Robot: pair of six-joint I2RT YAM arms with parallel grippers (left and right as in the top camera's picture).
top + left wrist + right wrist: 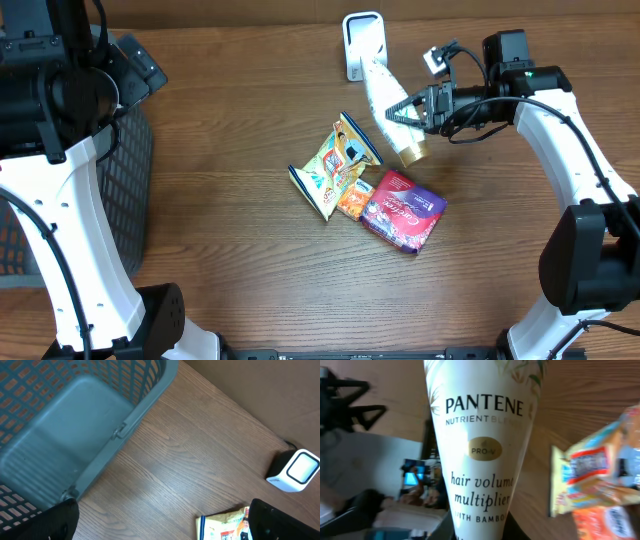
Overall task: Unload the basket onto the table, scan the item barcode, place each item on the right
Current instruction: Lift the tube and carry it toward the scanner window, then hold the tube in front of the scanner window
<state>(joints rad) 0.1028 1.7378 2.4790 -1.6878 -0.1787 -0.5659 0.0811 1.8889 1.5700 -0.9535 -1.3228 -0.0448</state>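
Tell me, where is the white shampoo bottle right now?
In the overhead view, the shampoo bottle is held by the right gripper near the top middle, right beside the white scanner, with the snack packets close by.

Tube [384, 92] betw scanner [362, 40] and snack pkts [335, 165]; basket [135, 150] far left.

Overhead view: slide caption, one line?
Right gripper holds Pantene tube near white scanner; snack packets on table.
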